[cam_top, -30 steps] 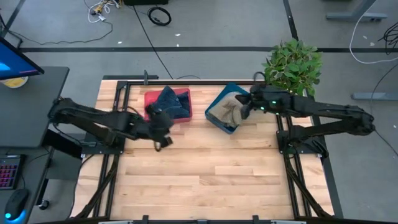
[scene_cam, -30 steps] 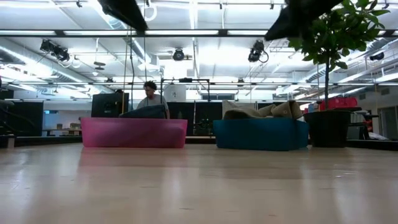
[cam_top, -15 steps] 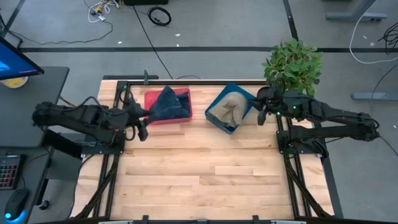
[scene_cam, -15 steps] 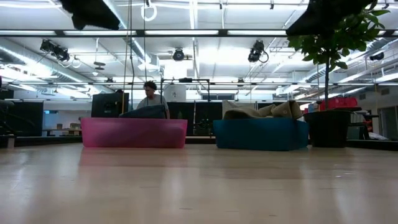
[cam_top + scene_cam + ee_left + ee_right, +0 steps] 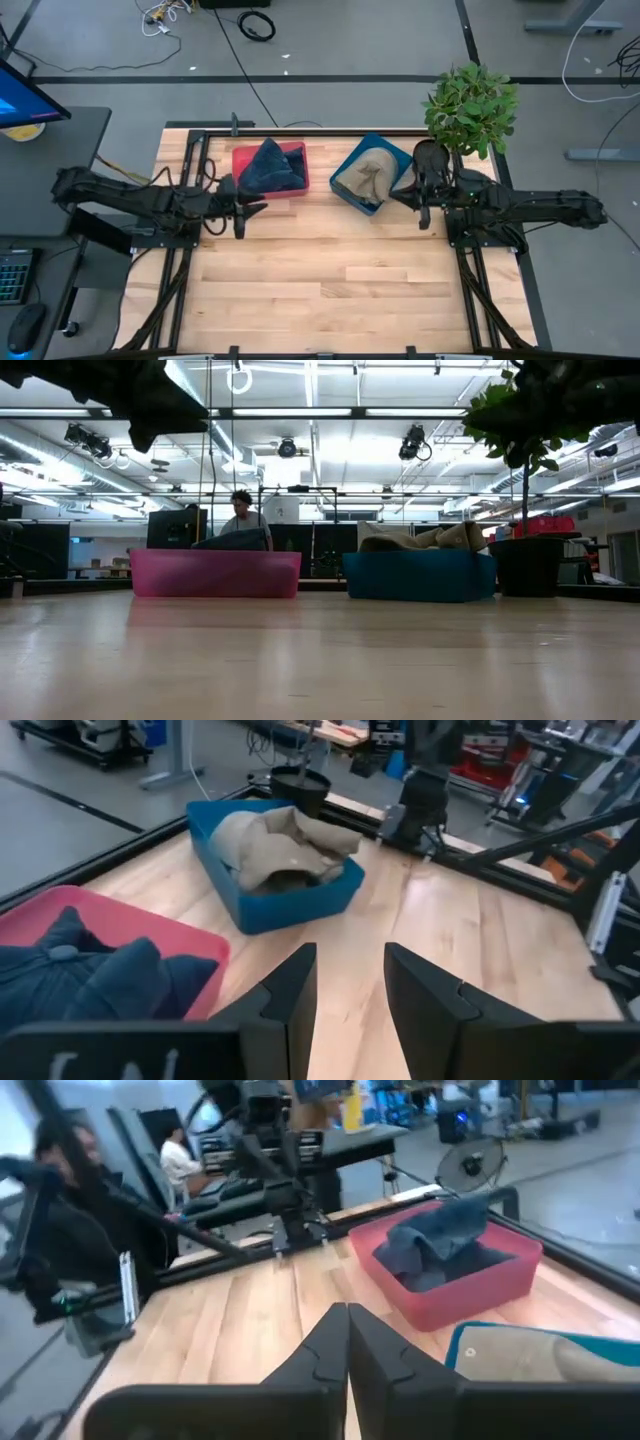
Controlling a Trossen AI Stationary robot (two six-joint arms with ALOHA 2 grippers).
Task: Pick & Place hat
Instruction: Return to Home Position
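Note:
A dark blue hat (image 5: 270, 168) lies in a pink bin (image 5: 240, 158) at the table's far left. A tan hat (image 5: 368, 178) lies crumpled in a blue bin (image 5: 345, 190) to its right. My left gripper (image 5: 252, 208) hovers open just in front of the pink bin, pointing toward the table's right; in the left wrist view (image 5: 350, 960) nothing sits between its fingers. My right gripper (image 5: 405, 193) is shut and empty, just right of the blue bin, pointing left; the right wrist view (image 5: 348, 1320) shows the fingers closed together.
A potted plant (image 5: 470, 105) stands at the far right corner, close behind my right arm. Both bins sit along the far edge; bare wooden tabletop (image 5: 330, 280) spreads toward the near edge. A person (image 5: 242, 515) shows in the room beyond.
My right gripper has drawn back from over the blue bin toward the table's right edge. My left arm has pulled in toward the left edge and folded lower, its gripper staying near the pink bin's front. Both hats have stayed in their bins.

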